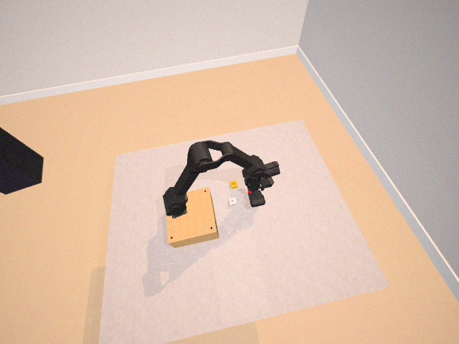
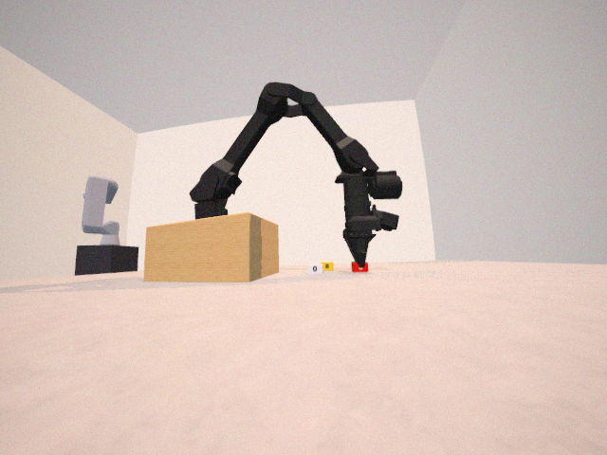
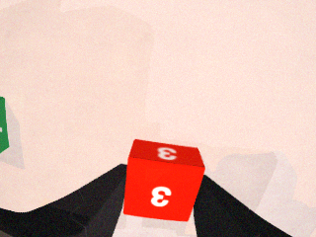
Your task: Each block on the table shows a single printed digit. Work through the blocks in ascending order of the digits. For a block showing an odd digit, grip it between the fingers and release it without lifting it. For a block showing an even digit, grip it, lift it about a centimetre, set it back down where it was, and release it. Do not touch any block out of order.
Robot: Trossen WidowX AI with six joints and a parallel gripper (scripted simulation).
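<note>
Top view: One black robot arm [image 1: 199, 155] [image 2: 245, 141] was mounted on one wooden base [image 1: 192, 235] [image 2: 200, 254]. Three dark, round marks were visible on the top face of the base. The base stood on one pale mat [image 1: 281, 259], which lay on a tan floor [image 1: 207, 96]. Three blocks were visible: one white block [image 1: 232, 201] [image 2: 315, 268], one yellow block [image 1: 233, 184] [image 2: 327, 266] and one red block [image 1: 249, 192] [image 2: 356, 267] [image 3: 160, 190]. The white and yellow blocks were positioned near each other, between the base and the gripper [image 1: 250, 191] [image 2: 361, 265] [image 3: 162, 178]. The red block was mostly covered by the gripper assembly. One black stand [image 1: 20, 163] [image 2: 93, 259] was located well apart from the mat.

Exterior view: Three blocks were visible. The white block displayed the digit 0; the digit on the yellow block was too small to read with certainty. The gripper pointed downward, with its fingertips at the red block. One pale grey arm [image 2: 95, 206] was mounted on the black stand.

Wrist view: Two blocks were visible. The red block displayed the digit 3 on two faces, both inverted in this view. The two gripper fingers were clamped on the red block, one against each side. One green block [image 3: 3, 125] was cut off by the left edge of the view; its digit could not be read.
</note>
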